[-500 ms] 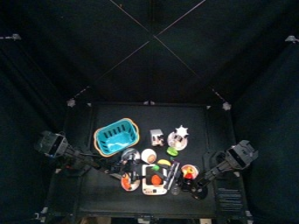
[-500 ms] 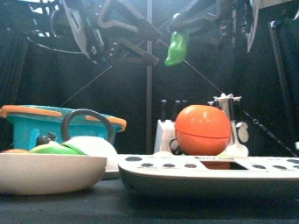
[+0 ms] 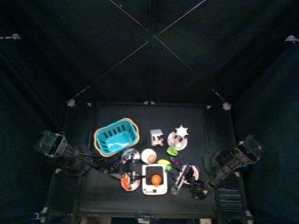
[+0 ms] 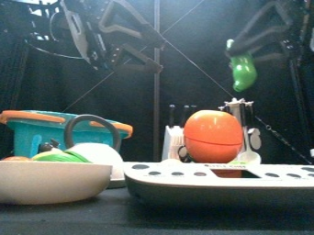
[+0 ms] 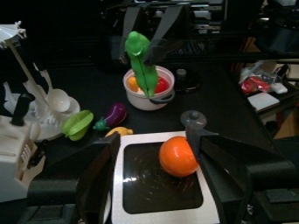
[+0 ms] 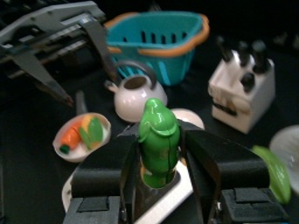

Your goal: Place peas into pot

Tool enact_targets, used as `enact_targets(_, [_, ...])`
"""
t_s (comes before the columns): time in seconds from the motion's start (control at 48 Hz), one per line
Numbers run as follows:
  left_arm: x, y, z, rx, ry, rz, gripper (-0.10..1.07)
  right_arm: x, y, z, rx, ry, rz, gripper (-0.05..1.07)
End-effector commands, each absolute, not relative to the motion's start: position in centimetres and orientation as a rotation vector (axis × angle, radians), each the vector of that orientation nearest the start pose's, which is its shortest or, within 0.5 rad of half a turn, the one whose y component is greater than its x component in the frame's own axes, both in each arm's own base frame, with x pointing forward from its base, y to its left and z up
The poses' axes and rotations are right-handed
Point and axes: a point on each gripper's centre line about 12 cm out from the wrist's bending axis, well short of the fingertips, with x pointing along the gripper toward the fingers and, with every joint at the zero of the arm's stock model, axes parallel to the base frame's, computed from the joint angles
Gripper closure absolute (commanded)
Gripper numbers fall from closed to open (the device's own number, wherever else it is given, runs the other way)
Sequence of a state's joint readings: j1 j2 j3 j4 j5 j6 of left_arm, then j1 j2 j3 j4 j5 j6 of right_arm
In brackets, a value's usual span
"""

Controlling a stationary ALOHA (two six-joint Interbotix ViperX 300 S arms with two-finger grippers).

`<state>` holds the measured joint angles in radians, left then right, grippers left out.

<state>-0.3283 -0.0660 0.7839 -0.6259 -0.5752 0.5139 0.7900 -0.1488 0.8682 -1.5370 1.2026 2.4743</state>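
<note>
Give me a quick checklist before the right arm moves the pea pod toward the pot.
1. Pea pod held in right pincer: ok.
2. Pod hanging clear above the things on the table: ok.
3. Pod above the pot: not ok, the pot sits off to one side.
4. Pot's mouth open: ok.
5. Left pincer open and empty, left of the orange: ok.

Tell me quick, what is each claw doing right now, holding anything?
Right gripper: closed on the green pea pod, held in the air.
Left gripper: open, holding nothing, left of the orange.
</note>
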Motion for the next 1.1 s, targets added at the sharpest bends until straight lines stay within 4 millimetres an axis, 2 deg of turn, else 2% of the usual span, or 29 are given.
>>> enact_targets(0.0, [36.8, -8.5, 21.8, 0.036, 0.19, 0.001, 0.03, 24.9, 10.6, 20.1, 0.438, 0.307, -0.631, 0.42])
enact_targets(0.146, [36.6, -8.5, 21.5, 0.039, 0.2, 0.001, 0.03, 22.5, 9.5, 18.5, 0.582, 0.456, -0.731, 0.42])
enact_targets(0.375, [36.6, -8.4, 21.5, 0.036, 0.199, 0.002, 0.03, 22.0, 10.2, 18.6, 0.653, 0.506, -0.68, 0.42])
enact_targets(0.708, [36.5, -8.4, 21.4, 0.037, 0.202, 0.002, 0.03, 19.1, 11.0, 17.3, 0.778, 0.659, -0.707, 0.42])
enact_targets(1.083, [36.5, -8.5, 21.2, 0.036, 0.215, -0.003, 0.03, 19.6, 9.8, 15.2, 0.8, 0.706, -0.717, 0.42])
